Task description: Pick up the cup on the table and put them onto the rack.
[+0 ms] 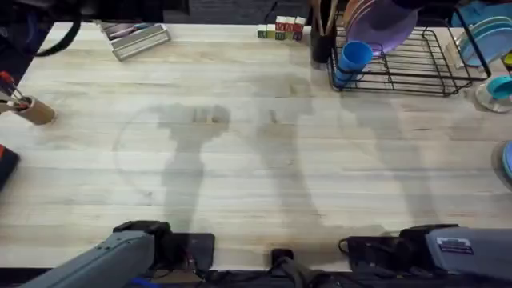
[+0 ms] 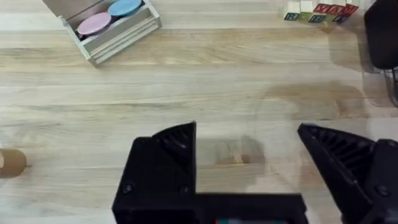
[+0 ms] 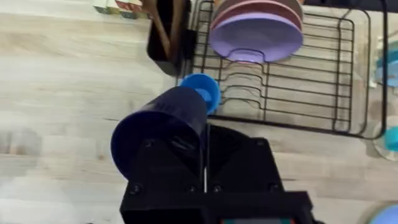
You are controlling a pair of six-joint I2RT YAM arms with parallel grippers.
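My right gripper [image 3: 205, 134] is shut on a dark blue cup [image 3: 158, 127]. One finger is inside its mouth, the other outside its wall, and the cup points toward the rack. The black wire rack [image 1: 416, 76] [image 3: 298, 93] stands at the table's far right and holds purple and pink plates [image 1: 384, 24]. A light blue cup [image 1: 354, 58] [image 3: 202, 92] sits at the rack's left edge. My left gripper [image 2: 249, 162] is open over bare wood, far from the rack. Both grippers are high above the table.
A grey tiered tray [image 1: 134, 38] [image 2: 112, 28] with pink and blue discs is at the back left. Letter blocks [image 1: 280, 30] and a black utensil holder [image 1: 322, 40] stand left of the rack. A cardboard pot [image 1: 32, 110] is at the left edge, blue plates [image 1: 488, 36] at the far right.
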